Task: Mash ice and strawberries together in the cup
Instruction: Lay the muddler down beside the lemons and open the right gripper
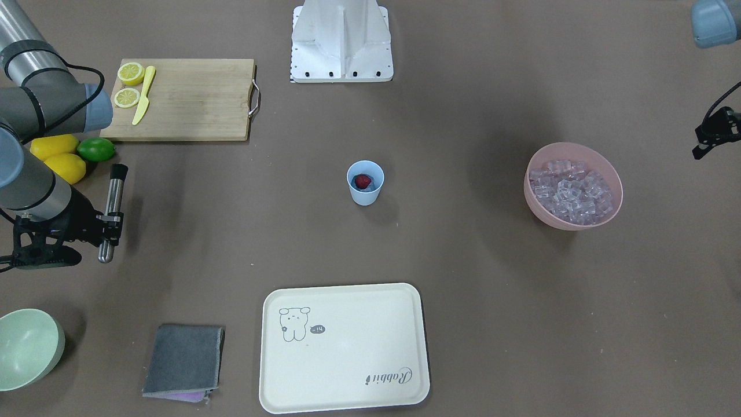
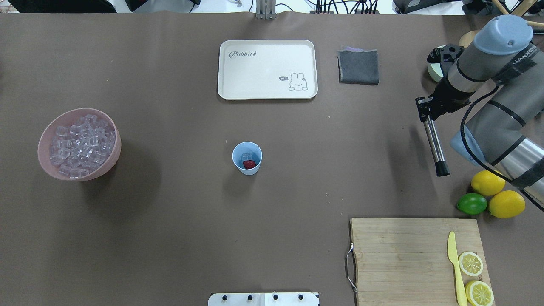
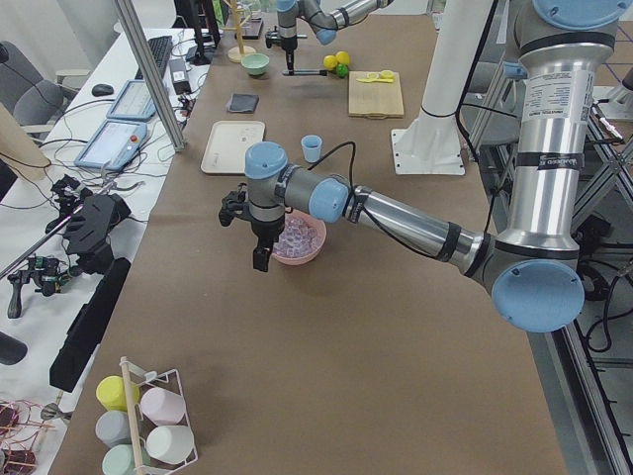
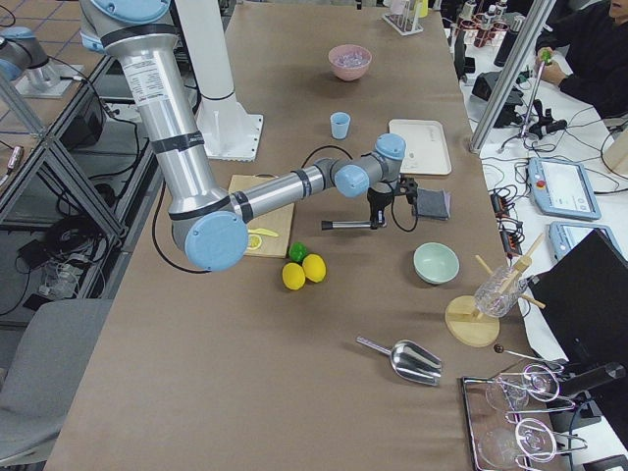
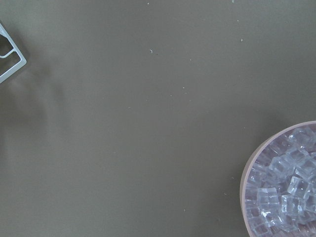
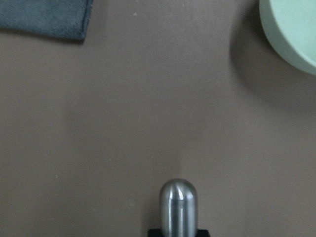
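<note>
The light-blue cup [image 1: 365,196] stands upright mid-table and holds a red strawberry [image 1: 362,181] with an ice cube [image 2: 246,157] beside it. More ice [image 1: 570,186] fills a pink bowl [image 1: 554,223]. My right gripper [image 1: 110,223] is shut on a steel muddler [image 1: 113,194] with a black end. It holds the muddler level above the table, far from the cup toward the robot's right. My left gripper [image 1: 703,142] hangs beside the pink bowl, seen only partly at the front view's edge. I cannot tell whether it is open or shut.
A wooden cutting board [image 2: 403,255] carries two lemon halves [image 2: 471,263] and a yellow knife [image 2: 454,267]. Two lemons [image 2: 505,204] and a lime [image 2: 471,204] lie next to it. A cream tray [image 2: 267,70], a grey cloth [image 2: 358,67] and a pale-green bowl [image 1: 29,347] sit on the far side.
</note>
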